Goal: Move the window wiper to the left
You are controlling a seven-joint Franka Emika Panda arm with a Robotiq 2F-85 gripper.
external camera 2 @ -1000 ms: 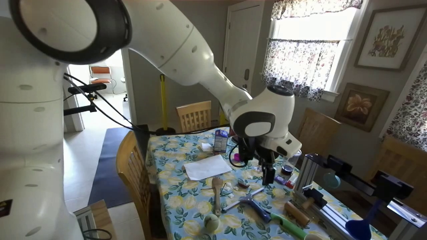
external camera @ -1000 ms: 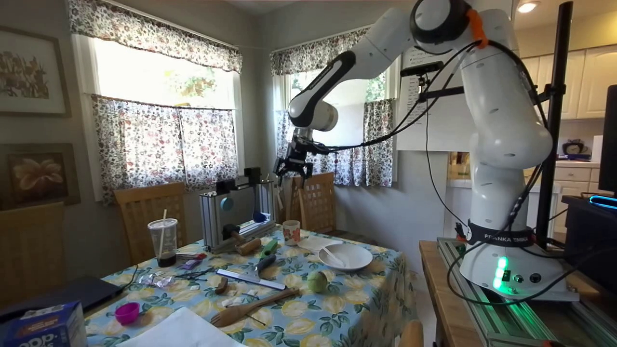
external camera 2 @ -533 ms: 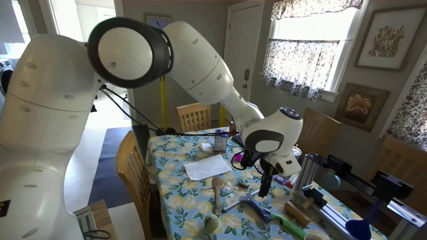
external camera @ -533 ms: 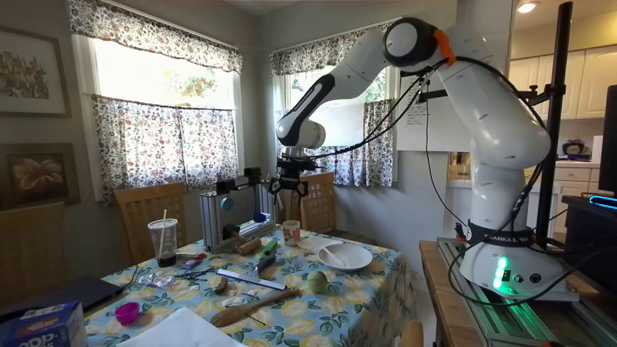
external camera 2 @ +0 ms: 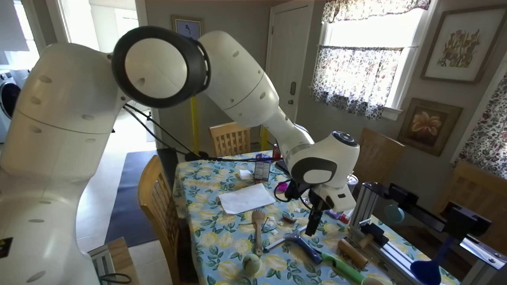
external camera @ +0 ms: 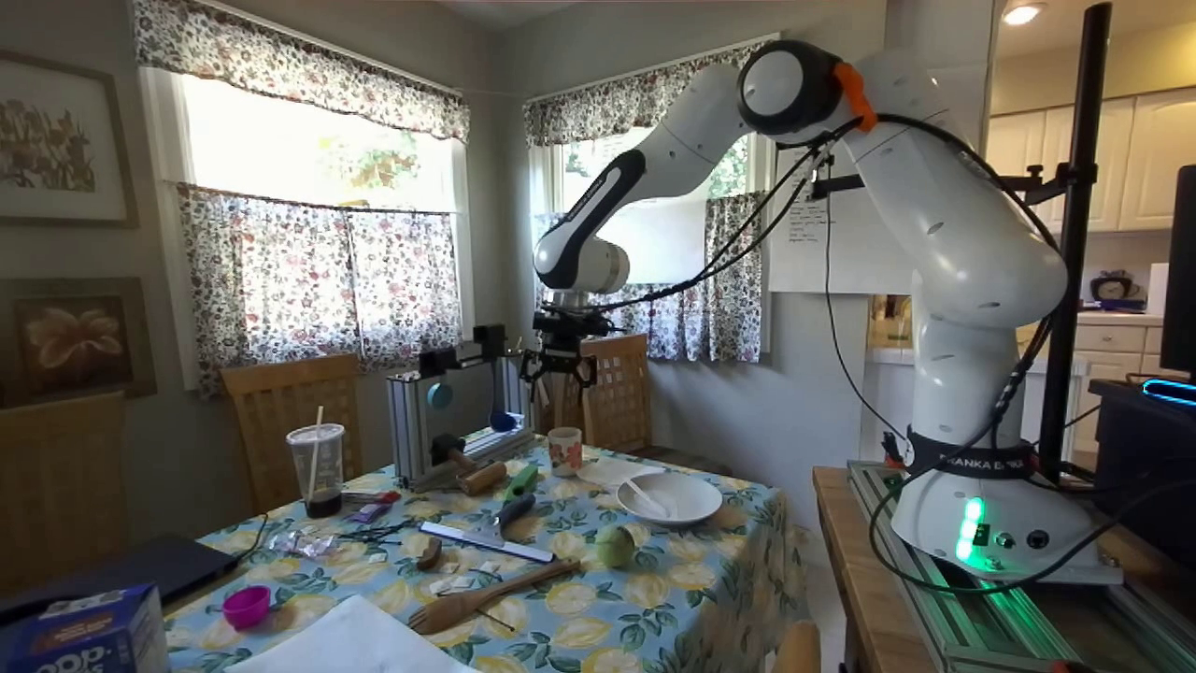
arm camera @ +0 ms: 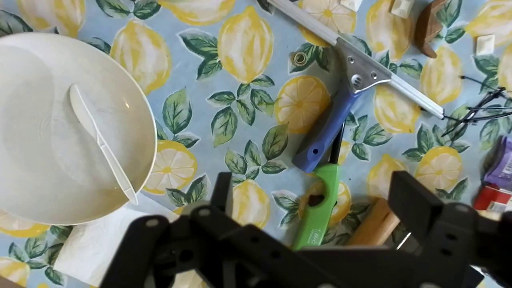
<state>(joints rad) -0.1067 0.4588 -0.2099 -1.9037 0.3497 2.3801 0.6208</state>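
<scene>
The window wiper is a squeegee with a silver bar and a blue handle. It lies flat on the table in both exterior views, its handle [external camera: 515, 509] towards the cup and its blade [external camera: 486, 542] across. In an exterior view, its handle [external camera 2: 309, 249] shows and the blade's far end is partly behind my gripper. In the wrist view, the wiper [arm camera: 356, 80] lies ahead of the fingers, with its handle end near the gap. My gripper [arm camera: 311, 178] is open and empty, pointing down. It hangs well above the table, also in an exterior view [external camera: 559, 377].
A green lighter [arm camera: 320, 208] touches or nearly touches the wiper's handle end. A wooden roller [arm camera: 376, 224] lies beside it. A white plate [arm camera: 132, 88] with a knife, a patterned cup [external camera: 564, 451], a metal frame [external camera: 402, 430], a green ball [external camera: 615, 547] and a wooden fork [external camera: 448, 612] stand around.
The arm has come down and my gripper has turned from tilted to pointing straight down, mostly in the first half second. The wiper and other objects have not moved.
</scene>
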